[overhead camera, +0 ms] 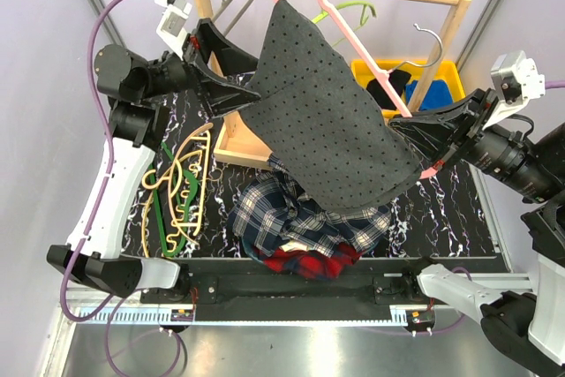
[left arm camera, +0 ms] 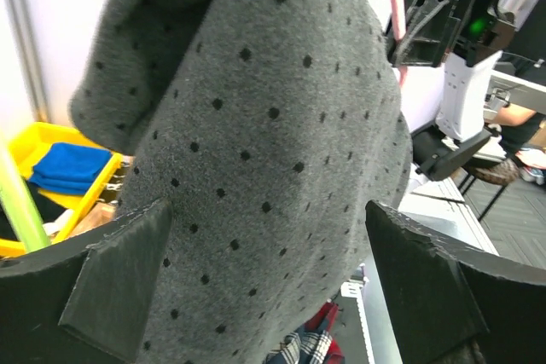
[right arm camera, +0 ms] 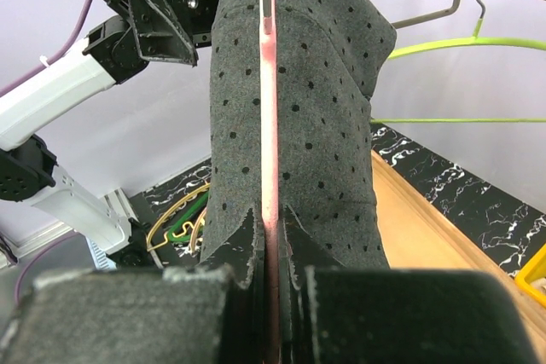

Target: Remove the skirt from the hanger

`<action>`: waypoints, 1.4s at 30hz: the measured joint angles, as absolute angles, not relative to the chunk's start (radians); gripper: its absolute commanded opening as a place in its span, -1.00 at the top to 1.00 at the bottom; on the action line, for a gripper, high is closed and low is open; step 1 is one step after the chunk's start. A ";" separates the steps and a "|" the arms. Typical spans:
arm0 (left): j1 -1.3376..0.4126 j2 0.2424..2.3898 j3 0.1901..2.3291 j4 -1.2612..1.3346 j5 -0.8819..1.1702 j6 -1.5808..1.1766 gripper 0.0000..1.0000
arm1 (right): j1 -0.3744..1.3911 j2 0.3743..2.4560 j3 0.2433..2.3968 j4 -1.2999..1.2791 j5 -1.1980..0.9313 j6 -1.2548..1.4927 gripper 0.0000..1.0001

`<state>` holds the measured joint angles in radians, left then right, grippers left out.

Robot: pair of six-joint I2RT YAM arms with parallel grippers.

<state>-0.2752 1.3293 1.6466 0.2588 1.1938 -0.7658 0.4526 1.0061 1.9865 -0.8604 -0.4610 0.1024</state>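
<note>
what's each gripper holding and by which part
Right gripper is shut on the pink hanger, near one arm's lower end. Left gripper holds nothing: open around the grey dotted skirt.

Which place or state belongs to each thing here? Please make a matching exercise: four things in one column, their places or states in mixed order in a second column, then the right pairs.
Things
1. skirt
2. pink hanger
3. blue cloth
4. left gripper

Places or states
A. open, one finger on each side of the grey fabric
B. lying in the yellow bin
C. clamped in the right gripper
D. hanging on the pink hanger, between the two arms

Pairs: 1-D, 2-C, 3-B, 4-A
</note>
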 measured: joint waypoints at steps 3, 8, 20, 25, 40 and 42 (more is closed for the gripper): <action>-0.297 1.329 1.641 0.254 1.194 -0.748 -0.98 | 0.453 1.006 1.985 -0.856 -0.462 0.106 1.00; -0.337 1.334 1.610 0.254 1.190 -0.720 -0.71 | 0.453 1.000 1.945 -0.820 -0.463 0.124 1.00; -0.362 1.462 1.708 0.303 1.301 -0.779 1.00 | 0.453 0.971 1.859 -0.770 -0.409 0.123 1.00; -0.286 1.509 1.963 0.229 1.366 -0.786 1.00 | 0.455 0.906 1.737 -0.749 -0.283 0.083 1.00; 0.083 1.571 2.387 0.266 1.378 -0.899 1.00 | 0.457 0.694 1.410 -0.649 0.248 -0.001 1.00; 0.118 1.564 2.368 0.286 1.357 -0.913 1.00 | 0.456 0.691 1.409 -0.660 0.309 -0.011 1.00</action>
